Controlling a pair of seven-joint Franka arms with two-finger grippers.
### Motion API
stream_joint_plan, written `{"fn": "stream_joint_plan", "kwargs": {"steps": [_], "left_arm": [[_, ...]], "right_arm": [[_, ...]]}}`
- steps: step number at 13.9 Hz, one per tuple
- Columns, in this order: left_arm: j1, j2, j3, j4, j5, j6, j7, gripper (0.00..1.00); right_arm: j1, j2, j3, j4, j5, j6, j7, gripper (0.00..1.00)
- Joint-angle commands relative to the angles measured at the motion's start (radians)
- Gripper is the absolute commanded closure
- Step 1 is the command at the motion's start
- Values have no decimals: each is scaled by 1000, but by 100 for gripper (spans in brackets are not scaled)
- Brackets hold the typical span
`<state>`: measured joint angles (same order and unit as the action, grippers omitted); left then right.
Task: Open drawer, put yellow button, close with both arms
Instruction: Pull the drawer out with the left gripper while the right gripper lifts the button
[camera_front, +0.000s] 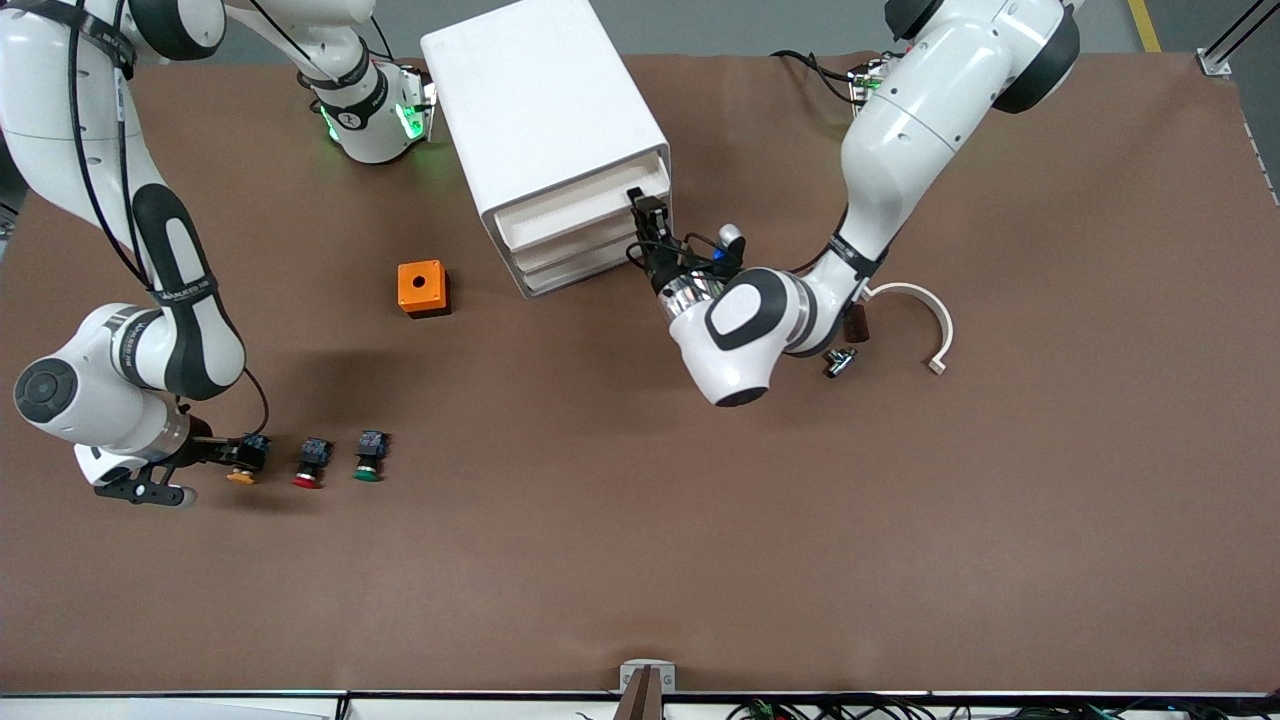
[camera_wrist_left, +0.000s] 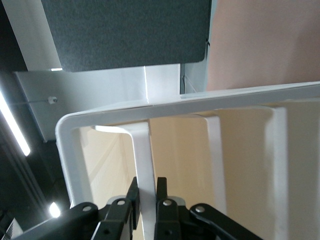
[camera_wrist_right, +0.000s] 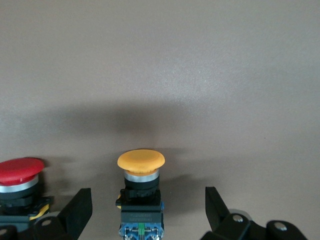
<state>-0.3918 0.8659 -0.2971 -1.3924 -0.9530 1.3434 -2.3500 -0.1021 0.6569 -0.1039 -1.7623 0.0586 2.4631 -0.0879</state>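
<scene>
The white cabinet (camera_front: 540, 110) stands at the robots' edge of the table. Its top drawer (camera_front: 580, 207) is pulled out a little, so its inside shows. My left gripper (camera_front: 645, 212) is shut on a thin white wall of this drawer, seen in the left wrist view (camera_wrist_left: 147, 190). The yellow button (camera_front: 243, 470) lies on the table at the right arm's end; its orange-yellow cap, black body and blue rear block show in the right wrist view (camera_wrist_right: 141, 192). My right gripper (camera_front: 232, 455) is open around it (camera_wrist_right: 147, 210), with one finger on each side and not touching.
A red button (camera_front: 310, 466) and a green button (camera_front: 368, 460) lie in a row beside the yellow one. An orange box (camera_front: 423, 288) with a hole sits near the cabinet. A white curved piece (camera_front: 925, 315) and a small metal part (camera_front: 838, 361) lie under the left arm.
</scene>
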Motion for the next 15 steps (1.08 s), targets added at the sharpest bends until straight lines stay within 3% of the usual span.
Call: {"fn": "stream_joint_plan", "kwargs": {"steps": [1,6,7,10,11,12,14,15], "left_arm": [[54,-8,12,-5,-7,31,20,86],[123,-8,12,-4,0,40,21,84],[134,-8,12,-4,0,40,21,82],[139,-8,12,-4,2,46,21,80],[140,-8,12,-4,0,54,21,77],[142,-8,10,-4,-1,59,21,64],[156,-11,9,0,-7,68,64,22],[159,-14,9,10,-9,66,140,11]], "right_arm": [[-2,-8,7,-55,14,66,-7,0],[-4,-11,7,-88,12,83,-7,1],[-2,-11,7,-91,12,80,-10,12],[-7,-14,7,-101,12,73,-21,75],[-8,-14,7,-106,12,71,-20,90],[-8,-14,7,-106,12,69,-18,99],[-1,-31,9,-97,12,33,-13,100],[8,-58,9,-88,13,-13,-6,100]]}}
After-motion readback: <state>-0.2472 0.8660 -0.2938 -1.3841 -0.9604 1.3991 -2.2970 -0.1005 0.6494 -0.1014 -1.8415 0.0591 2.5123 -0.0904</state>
